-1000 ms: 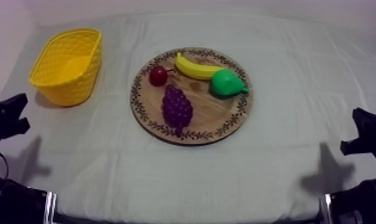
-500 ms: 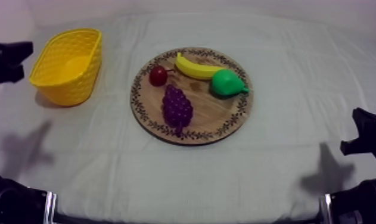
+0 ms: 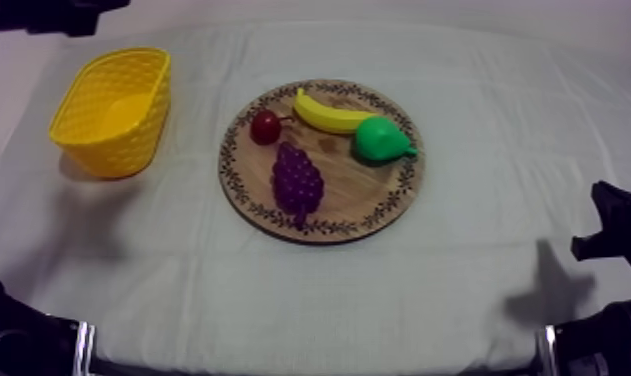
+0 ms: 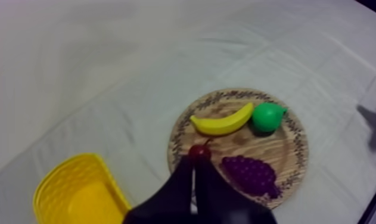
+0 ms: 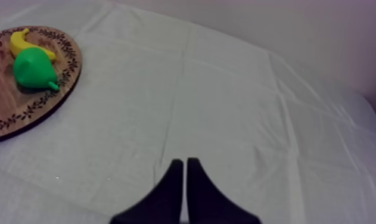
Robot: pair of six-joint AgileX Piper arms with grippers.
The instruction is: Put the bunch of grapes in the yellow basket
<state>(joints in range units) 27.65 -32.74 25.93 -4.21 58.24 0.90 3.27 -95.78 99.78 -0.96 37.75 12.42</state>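
bunch of grapes (image 3: 297,183): rests on wooden board (image 3: 351,196) | left gripper (image 4: 193,171): narrow wedge, empty | right gripper (image 5: 185,165): narrow wedge, empty

grapes (image 3: 297,182) on board (image 3: 364,195), yellow basket (image 3: 119,150) apart

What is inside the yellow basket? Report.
Only bare yellow floor shows inside the yellow basket; its near wall hides the floor's front edge. The bunch of grapes lies on the wooden board.

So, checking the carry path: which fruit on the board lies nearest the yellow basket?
The small red fruit, at the wooden board's rim toward the yellow basket; bunch of grapes, banana and pear lie farther off.
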